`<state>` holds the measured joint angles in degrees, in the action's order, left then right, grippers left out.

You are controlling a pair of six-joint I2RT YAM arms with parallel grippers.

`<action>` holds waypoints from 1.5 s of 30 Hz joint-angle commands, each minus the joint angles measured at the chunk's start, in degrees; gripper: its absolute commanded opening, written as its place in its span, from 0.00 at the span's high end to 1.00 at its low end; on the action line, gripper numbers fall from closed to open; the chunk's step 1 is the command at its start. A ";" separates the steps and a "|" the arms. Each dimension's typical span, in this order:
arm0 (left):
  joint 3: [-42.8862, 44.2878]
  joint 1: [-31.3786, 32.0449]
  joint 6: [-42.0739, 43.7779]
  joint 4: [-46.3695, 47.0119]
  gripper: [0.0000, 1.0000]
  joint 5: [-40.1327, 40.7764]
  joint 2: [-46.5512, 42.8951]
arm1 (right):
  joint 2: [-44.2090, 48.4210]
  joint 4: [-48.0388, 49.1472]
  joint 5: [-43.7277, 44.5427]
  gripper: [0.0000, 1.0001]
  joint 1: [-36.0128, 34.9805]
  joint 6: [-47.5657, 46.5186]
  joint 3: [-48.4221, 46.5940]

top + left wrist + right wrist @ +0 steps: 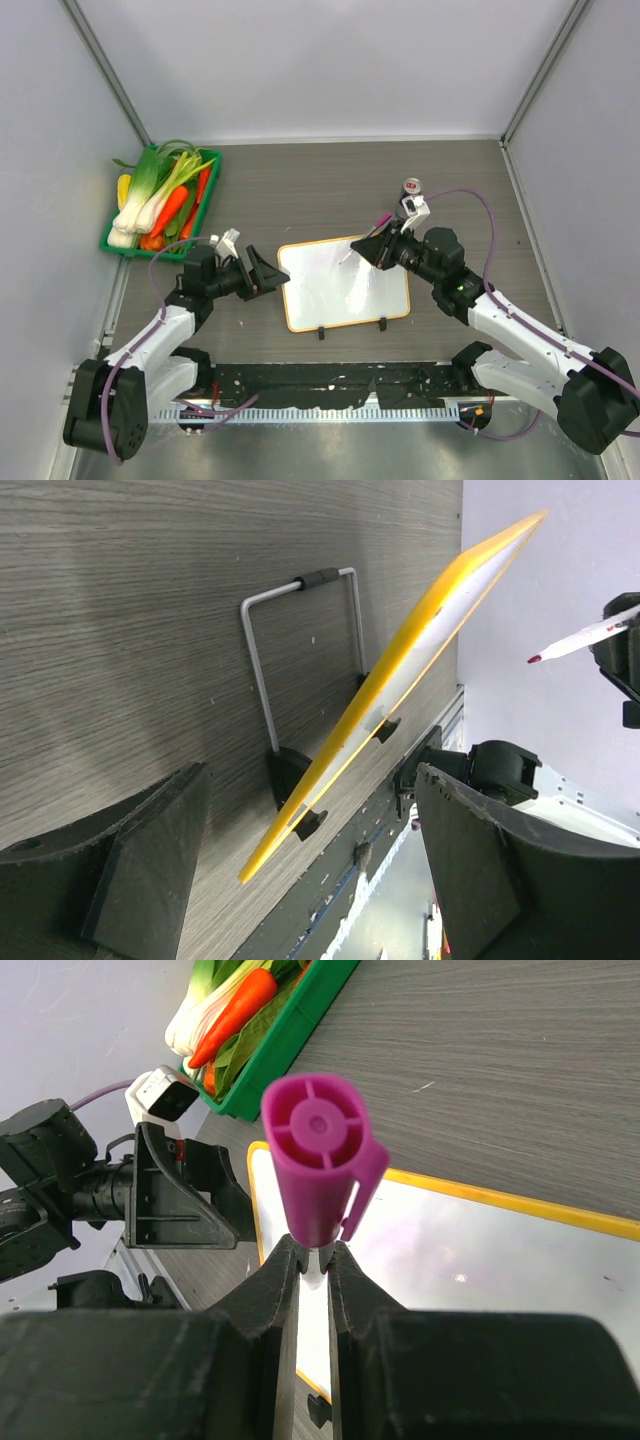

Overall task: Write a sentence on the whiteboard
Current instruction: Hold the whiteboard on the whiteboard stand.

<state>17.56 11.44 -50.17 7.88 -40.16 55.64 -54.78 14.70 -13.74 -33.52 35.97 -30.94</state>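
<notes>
Two arms are reaching toward the whiteboard (345, 285), which is sitting in the middle of the wooden table (300, 190), between them. The board is leaning at a tilt, propped on a bent wire stand (255, 670) behind it, with its orange frame showing edge-on in the left wrist view and its two black clip feet (320, 332) pointing toward the arm bases. Its white face is showing a faint pinkish smudge, and no readable words can be made out. The left gripper (271, 275) is hovering just beside the board's left edge with its jaws spread wide. From its own camera, the fingers (140, 870) are standing far apart on either side of the board's near end, and neither is visibly touching it. The right gripper (372, 250) is pinching a marker (381, 220) tightly between its narrow jaws, near the board's upper right corner. The marker's white body is slanting down toward the board, and its magenta cap (318, 1160) is sitting on the rear end, facing the right wrist camera. The marker's dark red tip (535, 659) is hanging in the air off the board's face, apart from it in the left wrist view. A green tray (213, 178) of vegetables, with leeks, carrots and leafy greens, is lying at the far left of the table, well apart from the board and both grippers.
</notes>
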 commanded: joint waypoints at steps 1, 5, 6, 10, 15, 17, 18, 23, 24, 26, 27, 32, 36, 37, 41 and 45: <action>0.63 -0.37 2.01 2.93 0.15 -0.62 1.40 | -0.15 3.93 -0.59 0.99 0.21 0.07 -0.18; 0.98 -0.37 2.18 3.46 0.15 -0.79 2.63 | -0.06 3.85 -0.59 0.99 0.21 0.24 -0.35; 0.90 -0.28 2.18 3.72 0.15 -0.79 2.81 | -0.06 3.85 -0.59 0.99 0.21 0.25 -0.35; 0.98 -0.37 2.36 4.60 0.16 -0.36 3.77 | -0.50 3.93 -0.41 0.99 0.21 -0.02 -0.44; 1.07 -0.37 2.62 6.27 0.16 -0.44 5.80 | -1.11 4.20 -0.94 0.99 0.29 -0.19 -0.97; 1.42 -0.28 3.59 5.57 0.18 0.43 6.76 | -1.46 4.20 -0.68 0.99 0.21 -0.28 -1.14; 1.60 -0.37 3.85 5.48 0.18 0.44 6.85 | -1.47 4.20 -0.85 0.99 0.21 -0.19 -1.32; 1.24 -0.28 4.47 7.77 0.19 0.79 8.61 | -2.60 4.81 -1.20 0.99 0.21 -0.28 -1.49; 1.42 -0.28 4.73 7.85 0.20 0.87 9.05 | -2.78 4.90 -1.20 0.99 0.21 -0.19 -1.75; 1.34 -0.28 5.00 8.81 0.20 0.70 9.93 | -3.66 4.64 -1.90 0.99 0.21 -0.19 -2.46; 1.16 -0.19 5.00 9.86 0.21 0.70 10.36 | -4.01 4.90 -2.78 0.99 0.21 -0.54 -2.72; 0.55 0.51 5.70 13.99 0.22 0.26 12.38 | -4.45 6.22 -3.49 0.99 -0.32 -0.90 -3.60; -0.60 1.12 5.96 20.06 0.23 -1.67 13.71 | -5.33 7.01 -3.05 0.99 -1.46 -1.42 -4.30; -0.86 1.13 6.14 21.46 0.23 -2.37 14.14 | -5.51 7.01 -2.96 0.99 -1.90 -1.51 -4.74; -2.00 1.48 6.14 27.96 0.27 -5.36 15.20 | -6.12 7.36 -2.00 0.99 -3.30 -1.86 -5.27; -2.53 2.88 6.23 31.75 0.45 -7.82 16.08 | -6.74 7.19 -0.94 0.99 -4.54 -2.48 -6.06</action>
<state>15.57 12.88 -45.34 30.57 -43.88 71.05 -60.99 18.61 -15.97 -36.88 35.42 -33.87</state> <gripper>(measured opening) 0.656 0.171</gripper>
